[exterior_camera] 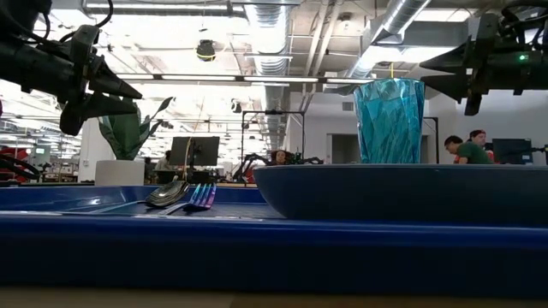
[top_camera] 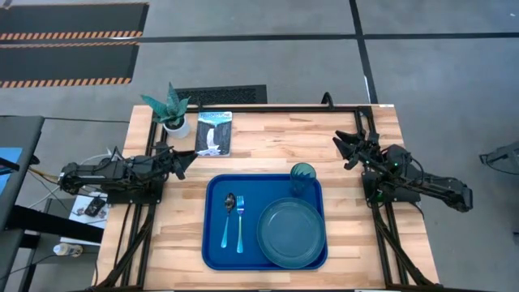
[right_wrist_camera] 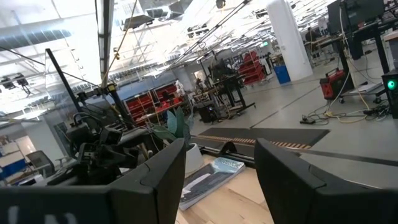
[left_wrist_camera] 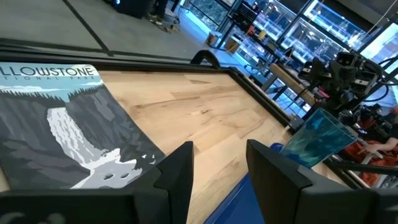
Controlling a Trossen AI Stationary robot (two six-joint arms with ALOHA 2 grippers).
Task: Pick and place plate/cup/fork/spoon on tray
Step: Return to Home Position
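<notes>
Four pieces of tableware sat on the large blue rectangular tray [top_camera: 212, 243] at the table's front edge. Nearest was the round dark-teal plate [top_camera: 291, 231], in the tray's right half. Left of it lay the slim blue fork [top_camera: 241, 225] and the dark-bowled spoon with its light-blue handle [top_camera: 229, 219], side by side and parallel. Behind the plate, in the tray's far right corner, the translucent teal tumbler [top_camera: 302, 178] stood upright. Farther back, both arms hung clear of the tray: the left gripper [top_camera: 185, 159] beside a picture booklet [top_camera: 214, 132], the right gripper [top_camera: 344, 149] toward the far right, each with fingers parted and holding nothing.
</notes>
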